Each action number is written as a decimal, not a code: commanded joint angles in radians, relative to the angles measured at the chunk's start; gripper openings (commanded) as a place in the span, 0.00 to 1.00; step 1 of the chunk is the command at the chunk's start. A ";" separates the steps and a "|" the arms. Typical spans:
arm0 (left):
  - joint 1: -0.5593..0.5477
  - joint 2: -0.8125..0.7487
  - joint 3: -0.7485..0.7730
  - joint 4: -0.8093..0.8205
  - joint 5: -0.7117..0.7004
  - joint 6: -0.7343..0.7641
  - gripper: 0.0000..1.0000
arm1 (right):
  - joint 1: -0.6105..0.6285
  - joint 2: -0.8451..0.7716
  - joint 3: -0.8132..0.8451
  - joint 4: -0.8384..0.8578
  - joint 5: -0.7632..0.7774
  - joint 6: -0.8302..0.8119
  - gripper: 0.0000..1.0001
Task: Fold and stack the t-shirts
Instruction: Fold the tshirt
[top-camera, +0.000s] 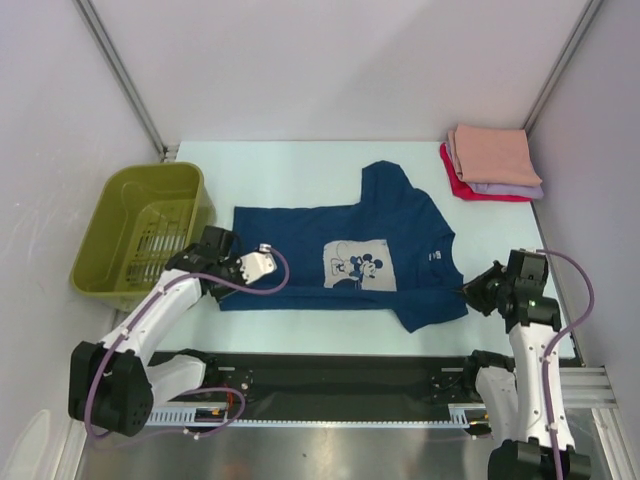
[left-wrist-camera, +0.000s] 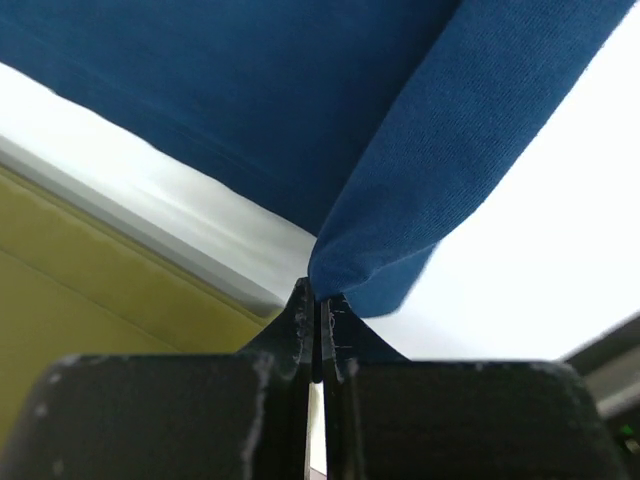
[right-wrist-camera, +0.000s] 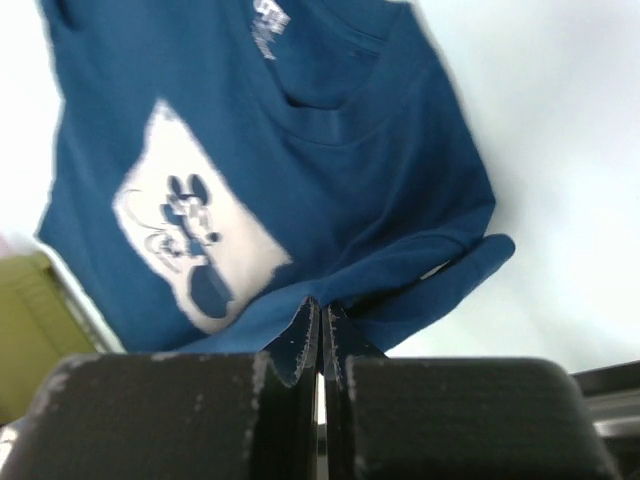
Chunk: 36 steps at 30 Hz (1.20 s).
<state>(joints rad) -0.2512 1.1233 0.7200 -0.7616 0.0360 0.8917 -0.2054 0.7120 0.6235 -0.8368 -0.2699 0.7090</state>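
The navy t-shirt (top-camera: 330, 255) lies spread on the white table, its pale mouse print (top-camera: 355, 267) facing up and its neck to the right. My left gripper (top-camera: 222, 272) is shut on the shirt's hem corner (left-wrist-camera: 370, 255) at the near left. My right gripper (top-camera: 468, 292) is shut on the near shoulder and sleeve cloth (right-wrist-camera: 400, 285) at the right. The print also shows in the right wrist view (right-wrist-camera: 195, 235). Folded peach (top-camera: 492, 152), lavender (top-camera: 510, 188) and red (top-camera: 462, 186) tees are stacked at the far right corner.
An olive-green plastic basket (top-camera: 130, 238) stands at the left edge of the table, just behind my left arm; it also shows in the left wrist view (left-wrist-camera: 90, 310). Grey walls close in the table on three sides.
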 joint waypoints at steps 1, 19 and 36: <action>0.003 -0.022 -0.004 -0.017 0.042 0.016 0.01 | -0.005 -0.004 0.035 0.040 -0.009 0.044 0.00; 0.035 0.461 0.237 0.225 -0.022 -0.102 0.06 | 0.067 0.742 0.223 0.567 -0.028 -0.112 0.00; 0.141 0.464 0.301 0.327 -0.146 -0.358 0.55 | 0.070 0.897 0.357 0.515 0.032 -0.218 0.51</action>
<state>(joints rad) -0.1455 1.6302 0.9531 -0.5167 -0.0711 0.6342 -0.1375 1.6104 0.9047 -0.3042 -0.2886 0.5438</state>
